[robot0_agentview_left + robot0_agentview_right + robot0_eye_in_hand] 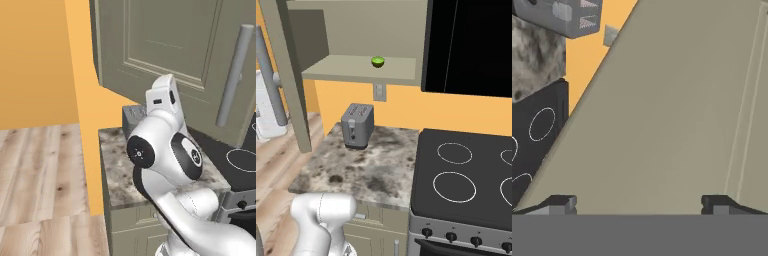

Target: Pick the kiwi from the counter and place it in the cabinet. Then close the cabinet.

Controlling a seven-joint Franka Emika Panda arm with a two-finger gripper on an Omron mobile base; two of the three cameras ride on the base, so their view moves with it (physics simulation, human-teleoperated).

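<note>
The kiwi (377, 61), small and yellow-green, rests on the shelf inside the open cabinet (346, 71), toward its right side. The cabinet's olive-grey door (165, 40) stands swung out, with its long grey bar handle (234, 75) on the right in the left base view. In the hand view my gripper (639, 204) is open with nothing between its fingertips (562, 204). It points close at the flat face of the door (672, 115). The granite counter (371, 165) lies below the cabinet.
A grey toaster (357, 125) stands at the back of the counter, under the cabinet. The black stovetop (466, 175) with ring marks adjoins the counter on the right. An orange wall (35, 60) and wood floor (40, 175) lie to the left.
</note>
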